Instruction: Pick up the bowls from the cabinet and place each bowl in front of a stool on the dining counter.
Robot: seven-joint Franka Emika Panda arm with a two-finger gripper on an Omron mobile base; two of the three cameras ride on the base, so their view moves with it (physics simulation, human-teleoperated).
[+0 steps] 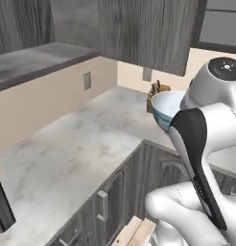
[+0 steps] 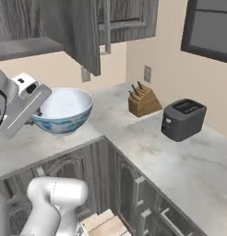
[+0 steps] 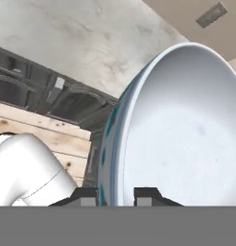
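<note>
Left base view gives you the white bowl with the blue-green pattern (image 1: 164, 111) poking out from behind the white arm, raised over the light marble worktop (image 1: 67, 149), with the grey woodgrain wall cabinet (image 1: 139, 33) above it and a wooden knife block (image 1: 157, 90) just beyond.

Right base view shows you the gripper (image 2: 39, 114) at the bowl's (image 2: 64, 110) near rim, carrying it in the air over the worktop's (image 2: 180, 161) front edge; the knife block (image 2: 143, 101) and a dark grey toaster (image 2: 182, 119) stand well off to its far side, and the open cabinet door (image 2: 83, 32) hangs above.

Hand view tells you the grip: the two fingertips (image 3: 147, 197) are clamped on the bowl's (image 3: 187, 129) rim, one inside, one outside.
</note>
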